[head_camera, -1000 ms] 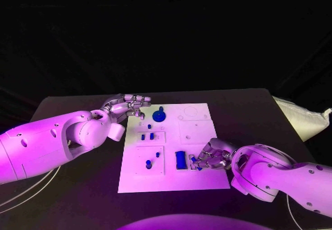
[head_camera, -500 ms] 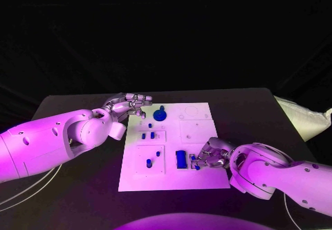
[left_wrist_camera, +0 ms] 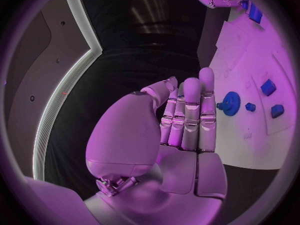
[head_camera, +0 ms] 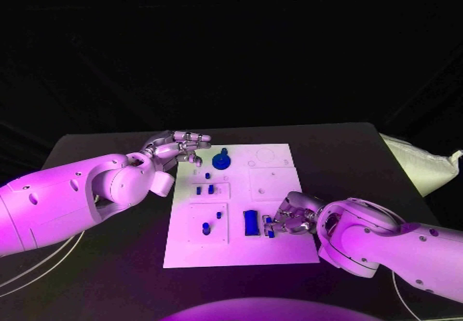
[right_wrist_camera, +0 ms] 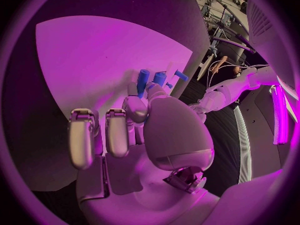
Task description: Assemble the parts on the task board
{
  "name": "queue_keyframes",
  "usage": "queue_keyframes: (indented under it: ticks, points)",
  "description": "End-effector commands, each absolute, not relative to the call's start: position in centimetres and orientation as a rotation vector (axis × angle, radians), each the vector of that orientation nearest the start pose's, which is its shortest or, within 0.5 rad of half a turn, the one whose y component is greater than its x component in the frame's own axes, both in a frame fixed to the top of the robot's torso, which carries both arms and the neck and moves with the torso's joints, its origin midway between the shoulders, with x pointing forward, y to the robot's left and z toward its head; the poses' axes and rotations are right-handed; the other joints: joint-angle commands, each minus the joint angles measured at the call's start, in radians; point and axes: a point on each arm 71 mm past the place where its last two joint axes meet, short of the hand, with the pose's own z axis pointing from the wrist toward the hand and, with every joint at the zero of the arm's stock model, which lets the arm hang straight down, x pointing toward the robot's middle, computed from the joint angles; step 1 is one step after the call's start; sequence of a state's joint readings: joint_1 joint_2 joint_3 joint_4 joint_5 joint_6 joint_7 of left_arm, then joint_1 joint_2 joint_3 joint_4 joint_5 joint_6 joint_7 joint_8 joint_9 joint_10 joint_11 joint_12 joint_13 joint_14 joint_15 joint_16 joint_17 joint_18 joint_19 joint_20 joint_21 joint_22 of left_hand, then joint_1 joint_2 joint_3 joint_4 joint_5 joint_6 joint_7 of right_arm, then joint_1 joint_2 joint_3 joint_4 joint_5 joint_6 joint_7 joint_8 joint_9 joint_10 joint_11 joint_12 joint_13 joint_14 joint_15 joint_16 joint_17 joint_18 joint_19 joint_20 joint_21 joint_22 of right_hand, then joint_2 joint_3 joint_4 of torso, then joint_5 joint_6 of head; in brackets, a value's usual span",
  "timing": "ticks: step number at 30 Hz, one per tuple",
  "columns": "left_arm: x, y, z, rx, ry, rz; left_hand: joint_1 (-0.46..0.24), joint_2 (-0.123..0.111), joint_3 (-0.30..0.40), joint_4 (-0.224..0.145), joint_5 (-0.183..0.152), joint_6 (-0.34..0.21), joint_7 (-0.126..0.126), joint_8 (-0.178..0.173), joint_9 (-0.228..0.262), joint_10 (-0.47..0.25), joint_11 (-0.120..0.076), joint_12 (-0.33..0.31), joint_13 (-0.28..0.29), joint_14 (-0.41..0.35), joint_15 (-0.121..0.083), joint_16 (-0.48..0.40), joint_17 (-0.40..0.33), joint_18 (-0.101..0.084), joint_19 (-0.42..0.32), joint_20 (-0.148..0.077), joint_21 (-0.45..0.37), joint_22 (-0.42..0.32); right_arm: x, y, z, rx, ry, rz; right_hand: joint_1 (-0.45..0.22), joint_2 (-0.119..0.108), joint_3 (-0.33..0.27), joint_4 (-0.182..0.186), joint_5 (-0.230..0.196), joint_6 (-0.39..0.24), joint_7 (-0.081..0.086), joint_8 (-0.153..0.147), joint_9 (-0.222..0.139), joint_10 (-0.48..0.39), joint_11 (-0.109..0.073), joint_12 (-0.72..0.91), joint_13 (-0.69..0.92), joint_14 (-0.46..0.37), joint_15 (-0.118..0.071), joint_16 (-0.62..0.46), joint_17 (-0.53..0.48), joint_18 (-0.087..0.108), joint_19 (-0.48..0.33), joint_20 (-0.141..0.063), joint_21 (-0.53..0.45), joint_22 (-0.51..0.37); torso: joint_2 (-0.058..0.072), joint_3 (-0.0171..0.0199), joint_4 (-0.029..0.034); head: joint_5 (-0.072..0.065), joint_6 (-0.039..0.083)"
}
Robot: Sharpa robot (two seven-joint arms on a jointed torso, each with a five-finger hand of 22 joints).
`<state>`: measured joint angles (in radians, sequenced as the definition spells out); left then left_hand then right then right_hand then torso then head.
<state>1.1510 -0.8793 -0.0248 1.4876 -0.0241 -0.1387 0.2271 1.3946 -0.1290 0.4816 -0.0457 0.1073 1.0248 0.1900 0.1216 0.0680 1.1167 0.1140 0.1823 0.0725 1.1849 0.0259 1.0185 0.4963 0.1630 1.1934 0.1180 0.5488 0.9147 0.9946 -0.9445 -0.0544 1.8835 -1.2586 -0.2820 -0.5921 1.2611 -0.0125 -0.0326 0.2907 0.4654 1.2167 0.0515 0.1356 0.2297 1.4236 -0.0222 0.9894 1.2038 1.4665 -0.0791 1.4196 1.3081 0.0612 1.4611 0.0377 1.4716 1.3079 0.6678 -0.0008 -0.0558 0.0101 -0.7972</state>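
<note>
The white task board [head_camera: 275, 177] lies in the middle of the black table. On it are a blue gear [head_camera: 222, 160], also in the left wrist view as a blue gear [left_wrist_camera: 230, 103], several small blue pegs [head_camera: 205, 190] and an upright blue block [head_camera: 251, 223]. My left hand [head_camera: 178, 148] hovers at the board's far left corner, its fingers [left_wrist_camera: 190, 110] drawn together a little apart from the thumb with nothing in them. My right hand [head_camera: 290, 218] hovers over the board's near right part, beside the block. Its thumb and a finger pinch a small blue part [right_wrist_camera: 143, 80].
A white bag [head_camera: 421, 164] lies at the table's right edge. A thin cable [head_camera: 39, 264] curves over the near left of the table. Bare black table [head_camera: 357, 154] surrounds the board.
My right hand has crept slightly leftward toward the blue block, keeping the small part in its pinch. The left hand has stayed put.
</note>
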Motion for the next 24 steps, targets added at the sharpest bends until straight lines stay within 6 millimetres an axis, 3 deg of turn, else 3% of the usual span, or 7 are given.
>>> queue_keyframes:
  ticks: [1, 12, 16, 18, 24]
  points:
    - [48.23, 22.48, -20.8, -1.194, 1.658, -1.562, 0.001, 0.007, -0.004, -0.004, 0.005, -0.006, 0.0, 0.006, -0.001, -0.005, -0.001, 0.006, -0.001, -0.005, -0.004, -0.006, -0.001, 0.019, -0.007, 0.0, -0.004, -0.001, 36.78, -17.15, -25.91, 0.194, 2.142, 0.529, -0.023, 0.001, -0.017, -0.001, -0.015, 0.006, 0.0, 0.007, 0.004, 0.01, -0.001, 0.004, 0.003, 0.066, -0.005, 0.002, 0.055, -0.02, -0.001, -0.007, 0.002, 0.109, 0.0, 0.0002, -0.0003, 0.0, 0.001]
    - [48.24, 22.47, -20.82, -1.194, 1.661, -1.563, 0.001, 0.007, -0.004, -0.004, 0.005, -0.006, 0.0, 0.006, -0.001, -0.005, -0.001, 0.006, -0.001, -0.005, -0.004, -0.006, -0.001, 0.019, -0.007, 0.0, -0.004, -0.001, 36.74, -16.88, -25.68, 0.189, 2.118, 0.545, -0.098, 0.03, -0.073, 0.0, -0.103, 0.007, -0.004, 0.02, 0.022, 0.02, -0.004, 0.024, 0.022, 0.068, -0.007, 0.01, 0.067, -0.021, 0.003, -0.009, 0.005, 0.115, 0.001, 0.0002, -0.0006, 0.0, 0.002]
    - [48.24, 22.48, -20.82, -1.194, 1.661, -1.563, 0.001, 0.007, -0.004, -0.004, 0.005, -0.006, 0.0, 0.006, -0.001, -0.005, -0.001, 0.006, -0.001, -0.005, -0.004, -0.006, -0.001, 0.019, -0.007, 0.0, -0.004, -0.001, 36.78, -16.97, -25.63, 0.185, 2.108, 0.542, -0.135, 0.035, -0.113, -0.001, -0.219, 0.003, -0.005, 0.025, 0.032, 0.02, -0.003, 0.021, 0.024, 0.068, -0.007, 0.009, 0.065, -0.021, 0.003, -0.009, 0.005, 0.115, 0.0, -0.0002, -0.0003, 0.0, 0.001]
    - [48.24, 22.49, -20.82, -1.195, 1.661, -1.563, 0.001, 0.007, -0.004, -0.004, 0.005, -0.006, 0.0, 0.006, -0.001, -0.005, -0.001, 0.006, -0.001, -0.005, -0.004, -0.006, -0.001, 0.019, -0.007, 0.0, -0.004, -0.001, 36.79, -17.06, -25.6, 0.182, 2.104, 0.539, -0.141, 0.033, -0.129, -0.001, -0.254, 0.001, -0.004, 0.027, 0.036, 0.02, -0.003, 0.019, 0.024, 0.068, -0.007, 0.008, 0.065, -0.021, 0.003, -0.009, 0.004, 0.115, 0.0, -0.0001, 0.0, -0.001, 0.001]
    - [48.25, 22.51, -20.83, -1.195, 1.661, -1.562, 0.001, 0.007, -0.004, -0.004, 0.005, -0.006, 0.0, 0.006, -0.001, -0.005, -0.001, 0.006, -0.001, -0.005, -0.004, -0.006, -0.001, 0.019, -0.007, 0.0, -0.004, -0.001, 36.7, -17.41, -25.52, 0.155, 2.101, 0.531, -0.092, 0.022, -0.144, -0.023, -0.295, -0.005, -0.003, 0.031, 0.044, 0.019, -0.004, 0.016, 0.026, 0.067, -0.007, 0.006, 0.063, -0.021, 0.002, -0.009, 0.004, 0.115, 0.0, 0.0005, -0.0003, -0.001, 0.002]
